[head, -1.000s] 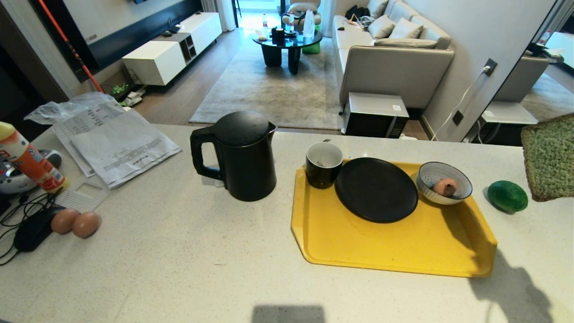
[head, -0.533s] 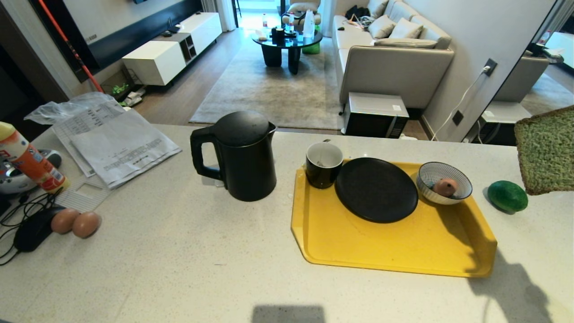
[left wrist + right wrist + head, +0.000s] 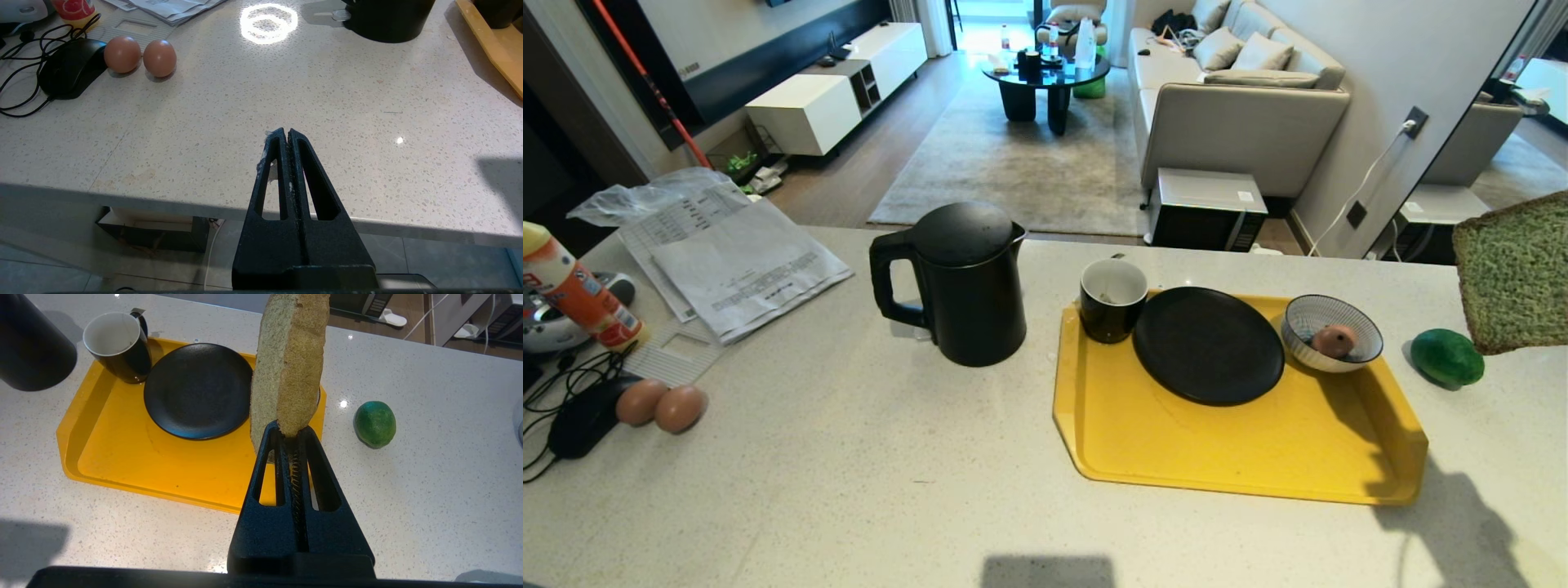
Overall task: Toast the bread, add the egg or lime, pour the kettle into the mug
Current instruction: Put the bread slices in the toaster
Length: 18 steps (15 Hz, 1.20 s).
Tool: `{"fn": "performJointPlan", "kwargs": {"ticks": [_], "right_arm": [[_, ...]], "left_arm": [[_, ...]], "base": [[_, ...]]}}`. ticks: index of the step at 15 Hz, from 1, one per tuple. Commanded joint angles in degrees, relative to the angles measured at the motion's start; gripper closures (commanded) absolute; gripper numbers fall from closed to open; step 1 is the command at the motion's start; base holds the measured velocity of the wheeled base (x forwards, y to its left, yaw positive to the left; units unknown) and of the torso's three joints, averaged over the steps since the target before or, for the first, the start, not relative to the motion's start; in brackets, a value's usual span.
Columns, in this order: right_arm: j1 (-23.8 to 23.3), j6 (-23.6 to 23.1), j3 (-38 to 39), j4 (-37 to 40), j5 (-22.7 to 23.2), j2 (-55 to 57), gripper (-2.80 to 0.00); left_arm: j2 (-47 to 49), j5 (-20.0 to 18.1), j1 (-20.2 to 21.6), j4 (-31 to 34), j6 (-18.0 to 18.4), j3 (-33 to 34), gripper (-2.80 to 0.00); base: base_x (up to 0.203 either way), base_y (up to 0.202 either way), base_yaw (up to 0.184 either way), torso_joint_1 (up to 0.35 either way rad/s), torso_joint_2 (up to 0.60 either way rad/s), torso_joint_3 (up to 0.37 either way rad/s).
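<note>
Bread [image 3: 1512,273], a pale green slice with a brown crust, hangs in the air at the right edge of the head view, above the counter [image 3: 849,457] and just above the lime [image 3: 1447,357]. Neither arm shows in this view. The lime lies on the counter just beside the right end of the yellow tray [image 3: 1233,449]. On the tray stand the mug [image 3: 1112,299], a black plate [image 3: 1207,345] and a striped bowl [image 3: 1331,332] with an egg [image 3: 1334,340] in it. The kettle [image 3: 960,282] stands on the counter left of the tray, its handle turned left. Two more eggs [image 3: 660,405] lie far left beside a computer mouse [image 3: 580,420].

From the left wrist, the left claw [image 3: 284,134] is pressed shut with nothing in it, hovering level over the near edge of the counter, well apart from the two eggs.

From the right wrist, the right claw [image 3: 288,430] is clamped on the lower edge of the bread, which stands upright on edge beyond the fingertips. The claw points over the right end of the tray, with the plate to one side and the lime on the other.
</note>
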Motion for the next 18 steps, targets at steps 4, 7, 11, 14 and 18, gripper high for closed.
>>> {"fn": "performJointPlan", "kwargs": {"ticks": [4, 7, 11, 14, 18], "right_arm": [[0.0, 0.0, -1.2, 0.1, 0.0, 0.7, 0.00], [0.0, 0.0, -1.3, 0.1, 0.0, 0.5, 0.00], [0.0, 0.0, -1.6, 0.1, 0.0, 0.2, 0.00], [0.0, 0.0, -1.5, 0.1, 0.0, 0.2, 0.00], [0.0, 0.1, -1.6, 0.1, 0.0, 0.2, 0.00]], "left_arm": [[-0.1, 0.0, 0.1, -0.1, -0.2, 0.9, 0.00], [-0.1, 0.0, 0.0, -0.1, -0.2, 0.9, 0.00], [-0.1, 0.0, 0.0, -0.1, -0.2, 0.9, 0.00], [-0.1, 0.0, 0.0, -0.1, -0.2, 0.9, 0.00], [-0.1, 0.0, 0.0, -0.1, -0.2, 0.9, 0.00]], "base": [[0.000, 0.000, 0.000, 0.000, 0.00, 0.000], [0.000, 0.000, 0.000, 0.000, 0.00, 0.000], [0.000, 0.000, 0.000, 0.000, 0.00, 0.000], [-0.019, 0.000, 0.000, 0.004, 0.00, 0.001], [-0.111, 0.000, -0.001, 0.000, 0.00, 0.002]]}}
